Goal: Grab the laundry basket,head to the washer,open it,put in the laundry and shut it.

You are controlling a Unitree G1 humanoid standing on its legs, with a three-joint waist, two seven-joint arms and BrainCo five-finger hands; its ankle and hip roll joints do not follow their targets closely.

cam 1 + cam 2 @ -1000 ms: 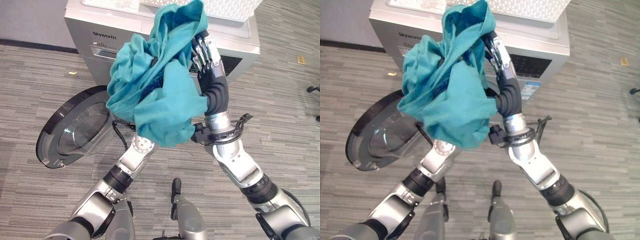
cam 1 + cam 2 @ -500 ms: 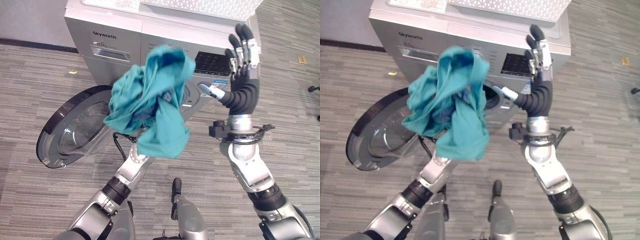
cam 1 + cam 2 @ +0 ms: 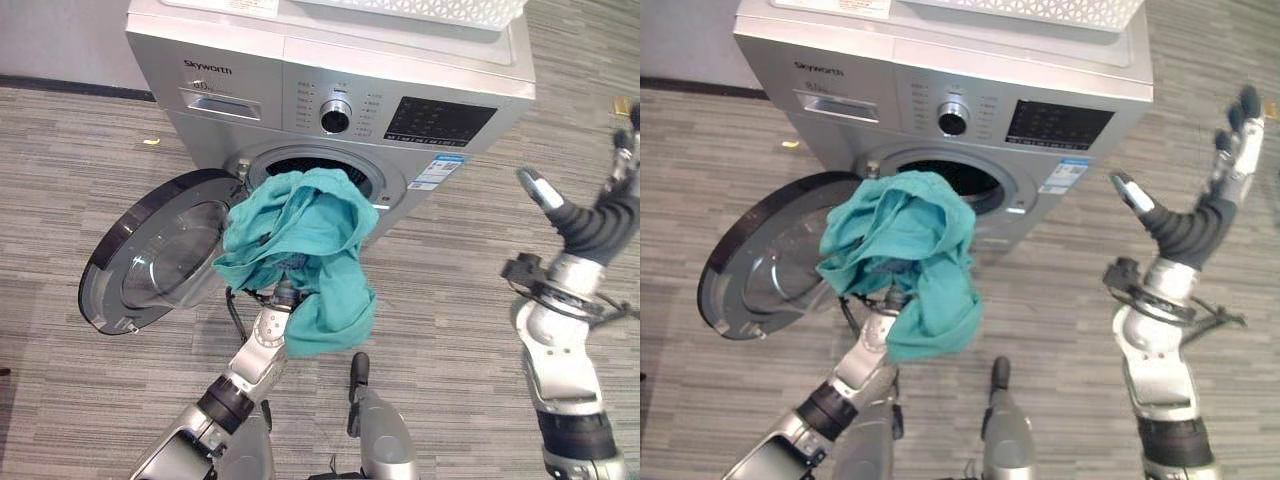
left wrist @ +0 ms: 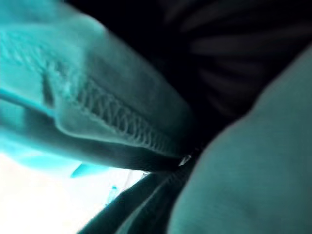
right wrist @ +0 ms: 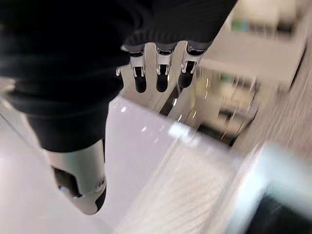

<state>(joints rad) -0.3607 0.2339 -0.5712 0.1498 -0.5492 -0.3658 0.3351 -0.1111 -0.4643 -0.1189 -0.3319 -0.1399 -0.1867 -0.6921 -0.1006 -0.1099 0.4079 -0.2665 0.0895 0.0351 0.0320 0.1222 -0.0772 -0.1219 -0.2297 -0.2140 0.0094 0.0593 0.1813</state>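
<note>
Before the washer (image 3: pixel 330 90) mouth, teal laundry (image 3: pixel 300 250) has dropped; right hand (image 3: pixel 1200 215) withdrew.

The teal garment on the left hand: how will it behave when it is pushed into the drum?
The teal garment is probably floppy: it hangs in bunched folds over the left hand. It looks light. A trailing fold may catch on the washer opening's rim.

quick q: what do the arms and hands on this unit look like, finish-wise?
Both arms are silver-grey metal segments with black ring joints. The right hand has a dark ribbed cover over its back and wrist, and silver fingers and a silver thumb, all with dark tips. A black clamp-like fitting sits just below that wrist. The left hand is buried under the teal laundry, so its finish can't be seen.
</note>
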